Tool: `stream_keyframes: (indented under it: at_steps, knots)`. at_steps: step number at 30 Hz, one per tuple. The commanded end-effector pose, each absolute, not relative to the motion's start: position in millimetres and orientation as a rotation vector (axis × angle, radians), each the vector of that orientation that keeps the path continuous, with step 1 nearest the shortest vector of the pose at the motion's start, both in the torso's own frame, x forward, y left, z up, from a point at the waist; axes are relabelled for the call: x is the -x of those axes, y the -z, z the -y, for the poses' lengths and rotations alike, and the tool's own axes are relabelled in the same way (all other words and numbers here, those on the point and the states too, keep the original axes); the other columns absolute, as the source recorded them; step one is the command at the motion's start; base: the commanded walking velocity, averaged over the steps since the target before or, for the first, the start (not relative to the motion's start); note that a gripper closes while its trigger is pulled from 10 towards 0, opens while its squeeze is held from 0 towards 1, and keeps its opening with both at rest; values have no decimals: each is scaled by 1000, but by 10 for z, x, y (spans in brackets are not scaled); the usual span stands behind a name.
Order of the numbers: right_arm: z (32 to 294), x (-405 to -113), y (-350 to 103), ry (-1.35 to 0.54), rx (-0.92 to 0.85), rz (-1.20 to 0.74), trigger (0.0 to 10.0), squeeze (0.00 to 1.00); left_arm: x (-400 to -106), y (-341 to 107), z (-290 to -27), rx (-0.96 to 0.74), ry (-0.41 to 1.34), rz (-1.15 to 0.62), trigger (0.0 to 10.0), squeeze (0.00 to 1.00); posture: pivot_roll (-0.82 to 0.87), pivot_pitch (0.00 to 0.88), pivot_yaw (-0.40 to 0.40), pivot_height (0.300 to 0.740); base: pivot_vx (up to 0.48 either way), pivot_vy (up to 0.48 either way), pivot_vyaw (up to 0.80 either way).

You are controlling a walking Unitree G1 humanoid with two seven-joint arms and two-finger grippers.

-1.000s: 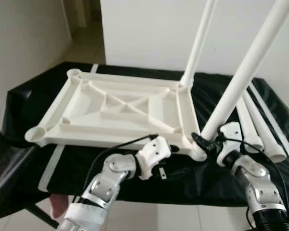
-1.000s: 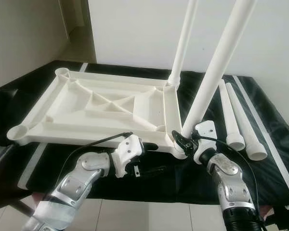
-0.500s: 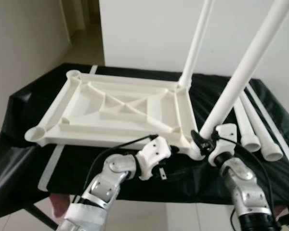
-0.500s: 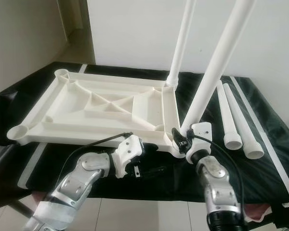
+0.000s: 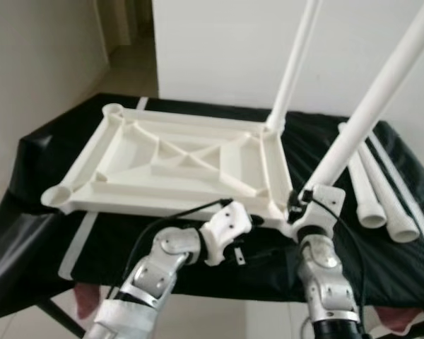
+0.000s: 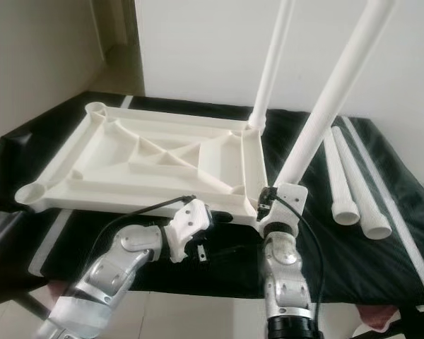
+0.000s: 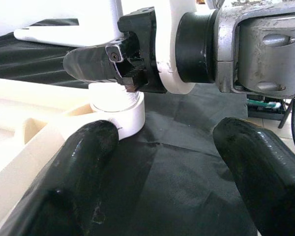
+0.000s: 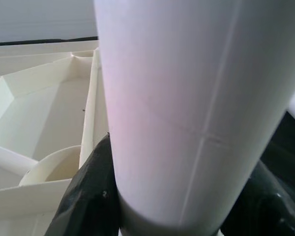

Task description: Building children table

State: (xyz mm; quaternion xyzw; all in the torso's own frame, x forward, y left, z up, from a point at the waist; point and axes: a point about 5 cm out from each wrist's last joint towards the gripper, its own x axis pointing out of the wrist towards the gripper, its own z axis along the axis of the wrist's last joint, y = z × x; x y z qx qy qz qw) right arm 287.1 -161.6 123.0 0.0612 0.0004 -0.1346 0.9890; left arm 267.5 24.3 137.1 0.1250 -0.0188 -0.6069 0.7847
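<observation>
**Second leg going into the near right corner socket**

Swinging in toward the middle since a second ago, the right arm now stands almost straight up under its gripper, where before it slanted in from the right; the leg it holds stands much as it did.

An upside-down white tabletop lies on a black cloth-covered bench. One white leg already stands in the far right corner socket. The right gripper is clamped around the foot of a second leg, which stands upright in the near right corner socket. The right wrist view shows black fingers pressed against both sides of this leg. Two spare legs lie flat on the cloth to the right, well apart from the tabletop.

The left gripper hovers just off the near edge of the tabletop, beside that same corner. Its fingers are spread wide and hold nothing; one sits close against the socket collar, though contact cannot be confirmed.

The step in hand looks like seating the second leg. The leg seems to need turning to screw it into the socket, with the left gripper well placed to steady the tabletop. The two left sockets are not yet filled.
</observation>
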Motion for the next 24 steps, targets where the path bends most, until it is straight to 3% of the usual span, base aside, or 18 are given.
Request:
stream_keyframes:
  at_steps: [1,16,17,24]
  knots:
    - [1605,-2807,-1049,306,-163,-86,10000,0,-2689,-1375,-246,-261,1267,42,10000,0,41,0,-59,740,0,0,0]
    - [1595,-2782,-1123,338,-132,-66,10000,0,-2693,-1384,-284,-261,1261,36,10000,0,33,0,-47,740,0,0,0]
    - [1603,-2783,-1131,330,-135,-62,10000,1000,-2692,-1382,-284,-261,1261,35,10000,0,33,0,-48,740,0,0,0]
    - [1641,-2789,-1193,297,-110,-35,10000,1000,-2698,-1383,-289,-261,1260,34,10000,0,30,0,-47,740,0,0,0]
